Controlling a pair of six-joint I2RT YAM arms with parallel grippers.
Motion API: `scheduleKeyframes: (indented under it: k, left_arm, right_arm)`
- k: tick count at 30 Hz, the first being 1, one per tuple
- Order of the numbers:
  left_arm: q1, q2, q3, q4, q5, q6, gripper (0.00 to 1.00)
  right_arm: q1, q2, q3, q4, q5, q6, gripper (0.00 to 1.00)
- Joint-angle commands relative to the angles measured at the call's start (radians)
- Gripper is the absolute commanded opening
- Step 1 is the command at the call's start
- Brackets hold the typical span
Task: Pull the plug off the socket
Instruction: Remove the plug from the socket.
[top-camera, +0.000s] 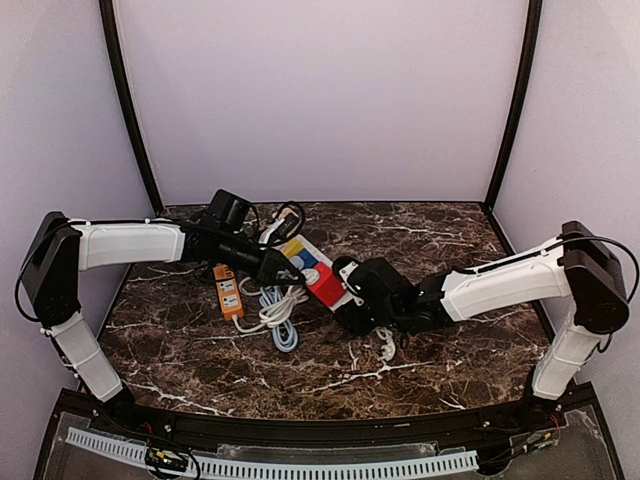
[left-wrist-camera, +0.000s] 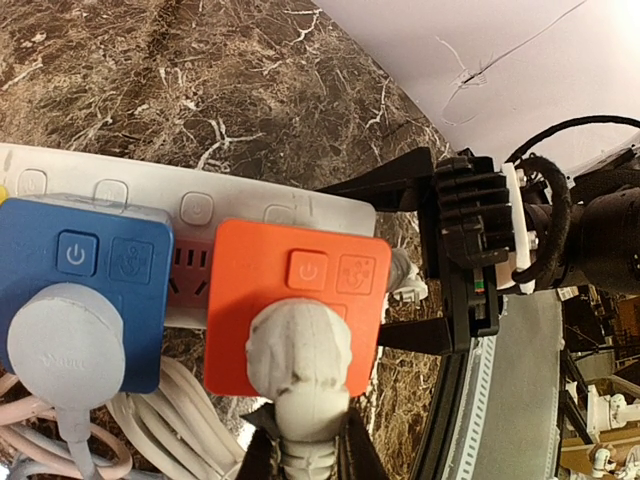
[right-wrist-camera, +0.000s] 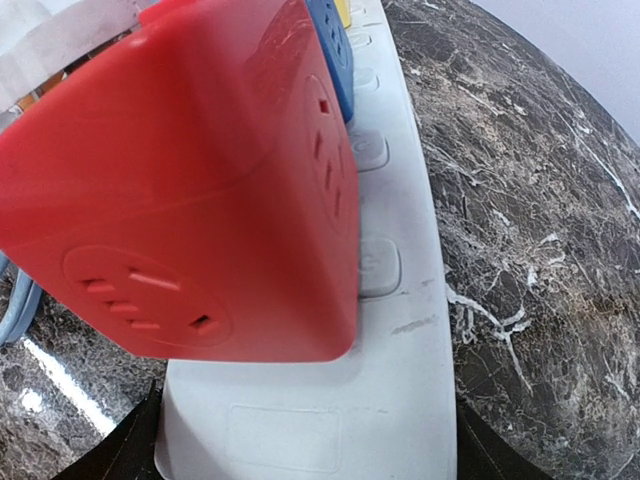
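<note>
Plug (left-wrist-camera: 298, 365), white and rounded, sits pushed into the face of an orange-red cube adapter (left-wrist-camera: 295, 290), seen from the left wrist. The left claw (left-wrist-camera: 300, 450) is closed on the plug's neck, a dark finger on either side of it. The adapter sits on a white power strip (left-wrist-camera: 230, 205), beside a blue cube adapter (left-wrist-camera: 85, 280) that carries a second white plug (left-wrist-camera: 65, 345). Pale cables (left-wrist-camera: 170, 405) lie under both. From the top camera, the strip runs diagonally across the middle of the marbled tabletop (top-camera: 450, 250), and the left arm reaches in from the left to meet the red adapter on its near side. The plug itself is visible there beside the claw's tip. The right claw (top-camera: 350, 302) comes in from the right and grips the strip's near end. A small orange device (top-camera: 229, 292) and a coil of white and blue cable (top-camera: 280, 318) lie just left of the strip. In the right wrist view, the red adapter fills the upper left. The strip's end lies between the claw's dark fingers (right-wrist-camera: 135, 445), which clamp its two sides.
</note>
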Motion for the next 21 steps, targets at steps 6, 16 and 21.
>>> scheduleKeyframes:
  k: [6, 16, 21]
  left_arm:
    - [0.061, -0.094, -0.003, 0.05, -0.043, -0.035, 0.01]
    - [0.061, -0.105, -0.006, 0.054, -0.04, -0.03, 0.01]
    - [0.061, -0.106, -0.007, 0.056, -0.036, -0.03, 0.01]
  right_arm:
    - [-0.056, 0.072, 0.089, -0.293, -0.018, 0.177, 0.0]
    - [-0.142, 0.113, 0.127, -0.387, -0.064, 0.28, 0.0]
    - [-0.148, 0.133, 0.136, -0.401, -0.066, 0.292, 0.0]
